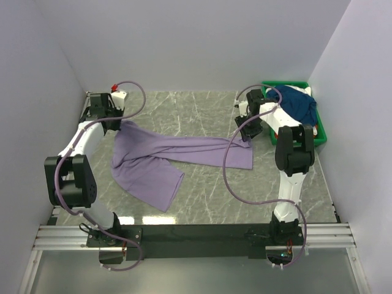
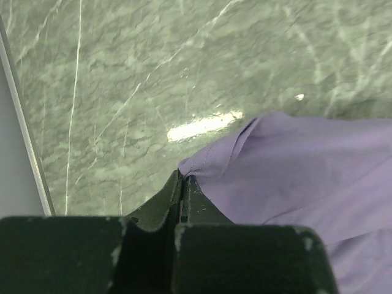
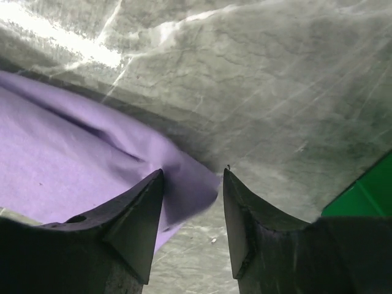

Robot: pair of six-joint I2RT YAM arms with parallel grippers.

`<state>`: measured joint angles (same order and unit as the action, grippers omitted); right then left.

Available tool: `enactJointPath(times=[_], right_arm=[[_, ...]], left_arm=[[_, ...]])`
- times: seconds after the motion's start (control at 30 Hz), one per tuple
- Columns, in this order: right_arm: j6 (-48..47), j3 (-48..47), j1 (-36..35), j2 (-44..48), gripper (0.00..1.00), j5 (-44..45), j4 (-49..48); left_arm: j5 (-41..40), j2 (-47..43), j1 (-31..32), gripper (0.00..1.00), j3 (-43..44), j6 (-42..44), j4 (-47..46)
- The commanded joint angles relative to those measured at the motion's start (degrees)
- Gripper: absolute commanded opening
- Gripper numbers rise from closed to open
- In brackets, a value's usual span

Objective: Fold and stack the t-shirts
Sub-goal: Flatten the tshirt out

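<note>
A lavender t-shirt [image 1: 165, 158] lies stretched across the middle of the marble table, bunched at lower left. My left gripper [image 1: 115, 125] is shut on its far-left corner; in the left wrist view the cloth [image 2: 294, 165] is pinched at the closed fingertips [image 2: 184, 179]. My right gripper [image 1: 248, 136] stands open over the shirt's right end. In the right wrist view a loose cloth corner [image 3: 190, 190] hangs in the gap of the right gripper [image 3: 193, 174], free of the right finger. A navy t-shirt [image 1: 297, 104] lies heaped in the bin.
A green plastic bin [image 1: 319, 136] stands at the back right against the wall, with a bit of orange and white cloth showing under the navy heap. White walls close in the table on three sides. The right arm's cable [image 1: 236, 177] loops over the table.
</note>
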<state>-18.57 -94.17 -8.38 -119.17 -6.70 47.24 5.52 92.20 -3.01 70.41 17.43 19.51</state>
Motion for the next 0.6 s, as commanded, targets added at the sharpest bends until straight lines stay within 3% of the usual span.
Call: enactJointPath(times=[0.0,0.2,0.33,0.43,0.47,0.57], right_arm=[[0.5,-2.7,1.5,2.3,0.52,-2.8,1.6],[-0.9,-3.9,2.8,2.1,0.52,-7.7,3.4],[-0.4,-4.8,2.8,2.0,0.52,-4.4,1.8],[-0.4,-7.1,3.0,1.4,0.56,-4.5,1.9],[-0.2,-9.2,3.0,0.8,0.64,-4.7,2.6],[0.0,-12.5,3.1,-1.9,0.64,-6.4,5.4]], left_arm=[[0.6,0.8,-1.1,0.01,0.8,0.0,-1.9],[2.3,1.6,-1.2,0.01,0.3,0.6,-1.0],[1.7,2.3,-1.2,0.01,1.0,1.0,-0.5],[0.9,2.8,-1.2,0.01,1.5,1.3,-0.7],[0.3,3.2,-1.3,0.01,1.6,1.4,-0.8],[-2.7,4.0,-1.3,0.01,2.4,0.7,-1.8]])
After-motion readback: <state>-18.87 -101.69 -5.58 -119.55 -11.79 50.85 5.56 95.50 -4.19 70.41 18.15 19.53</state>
